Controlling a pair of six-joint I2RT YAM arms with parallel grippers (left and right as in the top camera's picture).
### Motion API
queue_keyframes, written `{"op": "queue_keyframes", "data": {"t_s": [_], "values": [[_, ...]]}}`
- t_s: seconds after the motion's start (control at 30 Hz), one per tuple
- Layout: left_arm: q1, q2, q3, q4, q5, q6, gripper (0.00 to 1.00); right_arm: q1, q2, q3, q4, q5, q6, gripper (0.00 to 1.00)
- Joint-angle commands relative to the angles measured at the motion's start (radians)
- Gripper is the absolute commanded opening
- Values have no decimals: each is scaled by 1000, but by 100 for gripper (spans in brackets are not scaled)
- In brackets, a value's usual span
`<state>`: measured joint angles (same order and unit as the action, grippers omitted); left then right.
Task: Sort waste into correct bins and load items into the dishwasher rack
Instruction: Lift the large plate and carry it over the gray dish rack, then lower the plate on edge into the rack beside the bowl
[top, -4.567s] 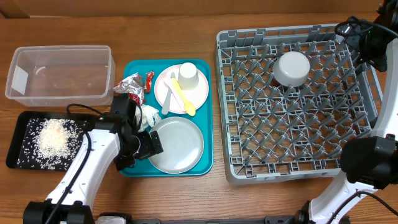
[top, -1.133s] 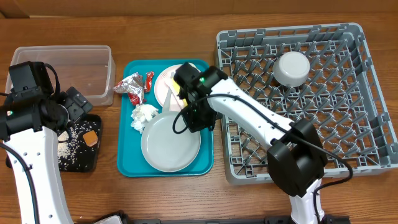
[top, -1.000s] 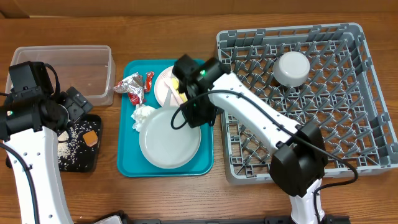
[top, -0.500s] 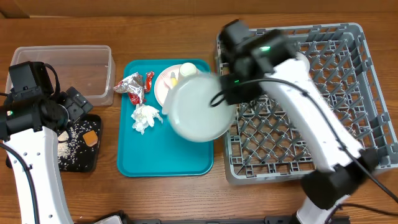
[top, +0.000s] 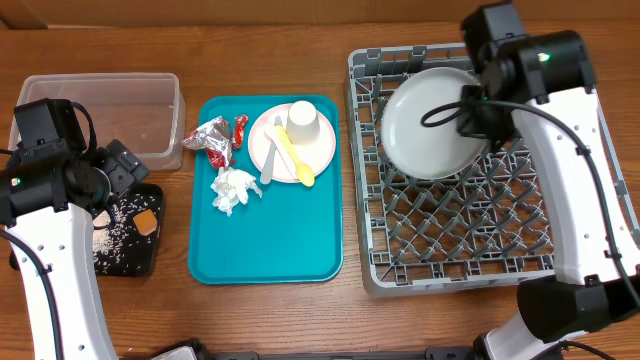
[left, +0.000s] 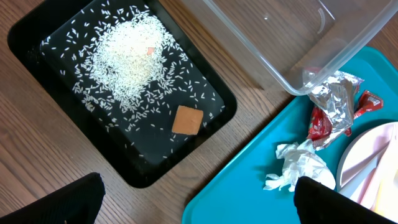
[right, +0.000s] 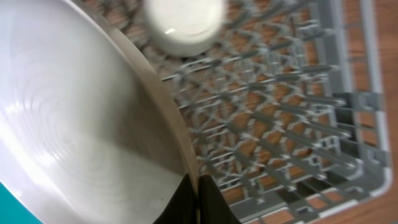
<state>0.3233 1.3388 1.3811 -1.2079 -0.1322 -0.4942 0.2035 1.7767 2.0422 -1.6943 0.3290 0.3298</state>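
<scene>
Over the rack (top: 450, 240), my right claw (right: 198, 198) pinches the grey plate (top: 432, 125) by its rim, just carried off the tray (top: 265, 240); slotting comes next. Left claw (left: 199, 194) gapes empty over the black bin (left: 155, 158).

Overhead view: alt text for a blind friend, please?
The right gripper holds a light grey plate by its rim above the grey dishwasher rack. The teal tray beside it carries a pink plate, cup, spoon, foil wrappers and napkin. The open left gripper hovers above a black tray.
</scene>
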Motion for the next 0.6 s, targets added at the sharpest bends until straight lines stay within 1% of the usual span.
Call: {"op": "queue_keyframes", "data": {"t_s": [0.0, 0.13, 0.3, 0.47, 0.57], "values": [[5, -10, 21, 1, -13, 16, 100, -29, -61, -38, 0, 96, 54, 4], [5, -10, 21, 1, -13, 16, 100, -37, -142, -127, 0, 192, 136, 4], [5, -10, 21, 1, -13, 16, 100, -37, -236, -275, 0, 240, 227, 4], [5, -10, 21, 1, -13, 16, 100, -36, -266, -374, 0, 261, 320, 4], [5, -10, 21, 1, -13, 16, 100, -35, -266, -416, 5, 262, 330, 4]]}}
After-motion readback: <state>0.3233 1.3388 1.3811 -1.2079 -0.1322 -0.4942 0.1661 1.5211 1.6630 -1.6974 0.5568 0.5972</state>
